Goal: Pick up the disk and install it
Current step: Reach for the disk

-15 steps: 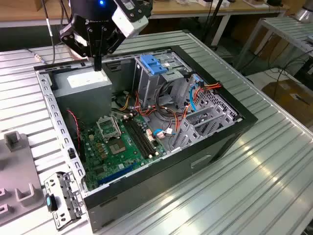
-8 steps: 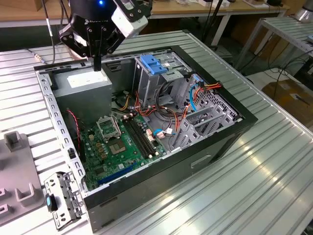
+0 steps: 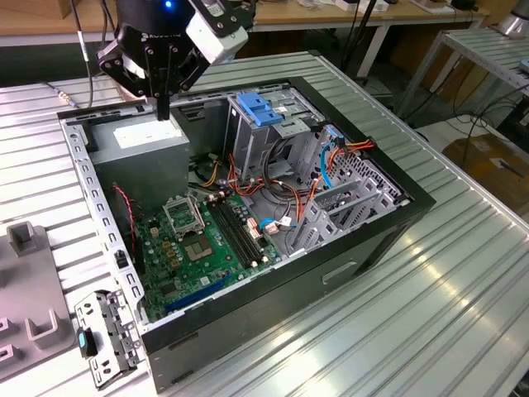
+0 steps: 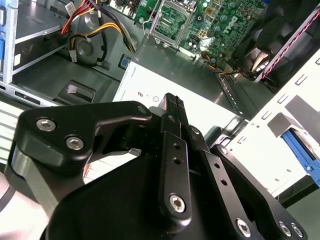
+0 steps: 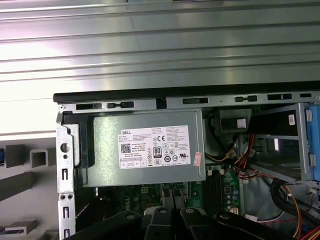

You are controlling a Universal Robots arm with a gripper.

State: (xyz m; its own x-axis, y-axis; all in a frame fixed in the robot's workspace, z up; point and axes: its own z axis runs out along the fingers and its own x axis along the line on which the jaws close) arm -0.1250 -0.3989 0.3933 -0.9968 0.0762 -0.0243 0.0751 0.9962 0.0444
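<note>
The open computer case lies on its side on the ribbed metal table. In the exterior view the gripper hangs at about eleven o'clock over the case, its tips just above the grey power supply. In the second wrist view the gripper's two black fingers lie pressed flat against each other with nothing between them (a thin seam is all that parts them), and the power supply's white label sits right behind their tips. The green motherboard fills the case floor toward six o'clock. The grey drive bay stands at about one o'clock, capped by a blue plastic bracket. A grey fixture tray lies outside the case at eight o'clock, with a loose metal plate near seven. As for the disk, the second wrist view has a blue plastic strip set in a pale grey holder beyond the case's slotted side rail. I cannot tell whether that strip is the disk's carrier.
</note>
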